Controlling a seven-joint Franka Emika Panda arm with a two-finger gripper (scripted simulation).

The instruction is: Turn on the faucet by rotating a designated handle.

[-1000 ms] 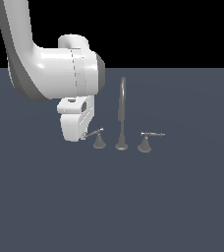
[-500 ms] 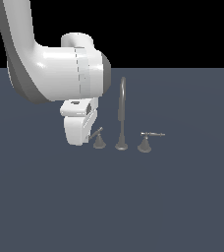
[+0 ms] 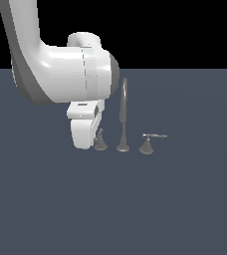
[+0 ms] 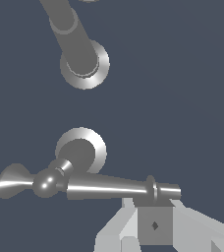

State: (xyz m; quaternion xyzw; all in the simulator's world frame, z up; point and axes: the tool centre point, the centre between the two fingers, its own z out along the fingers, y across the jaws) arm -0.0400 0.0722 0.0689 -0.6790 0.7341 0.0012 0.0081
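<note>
The faucet stands on the dark floor with its tall arched spout (image 3: 123, 112) in the middle. The handle (image 3: 100, 143) is the duller cone on the exterior view's left of the spout, and its lever is mostly hidden behind my hand. In the wrist view the handle's cone (image 4: 80, 150) carries a long lever (image 4: 109, 186), and the spout's foot (image 4: 86, 66) lies beyond it. My gripper (image 3: 91, 143) is right beside the handle. In the wrist view the gripper (image 4: 153, 212) has its fingers together and empty, with the tips against the lever's thin end.
The twin handle (image 3: 146, 146) with a brighter lever (image 3: 155, 135) stands on the exterior view's right of the spout. My thick white arm (image 3: 65, 74) comes down from the upper left of that view. The floor (image 3: 135, 209) is flat dark grey.
My gripper has moved toward the exterior view's right, up against the handle. The lever, which stuck out toward the gripper before, is now covered by the hand.
</note>
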